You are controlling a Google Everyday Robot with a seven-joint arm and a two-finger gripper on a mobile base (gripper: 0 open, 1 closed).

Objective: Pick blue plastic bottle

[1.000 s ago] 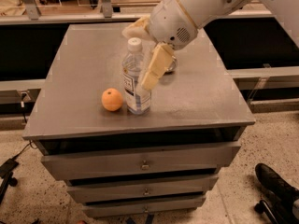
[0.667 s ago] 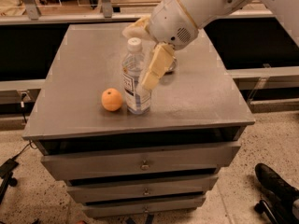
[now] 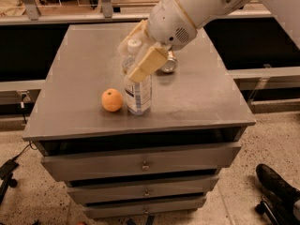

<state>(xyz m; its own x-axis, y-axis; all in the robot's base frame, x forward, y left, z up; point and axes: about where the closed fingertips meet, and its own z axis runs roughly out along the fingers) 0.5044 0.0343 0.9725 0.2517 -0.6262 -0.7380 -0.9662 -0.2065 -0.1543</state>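
Note:
The blue plastic bottle (image 3: 138,95) stands upright near the front of the grey cabinet top (image 3: 84,64), its shoulder between my fingers. My gripper (image 3: 132,59) is at the bottle's upper part, coming from the right. One tan finger (image 3: 147,63) lies in front of the bottle's shoulder and the other is behind it. The jaws are spread on either side of the bottle and not closed on it. The bottle's base rests on the top.
An orange (image 3: 112,100) sits just left of the bottle, touching or nearly touching it. A metal can (image 3: 168,65) lies behind the gripper, partly hidden. The cabinet has several drawers (image 3: 145,163) below. A black shoe (image 3: 279,186) is on the floor at the right.
My gripper has stayed almost in place and begun closing around the bottle's upper part. The bottle, the orange and the can have stayed in place.

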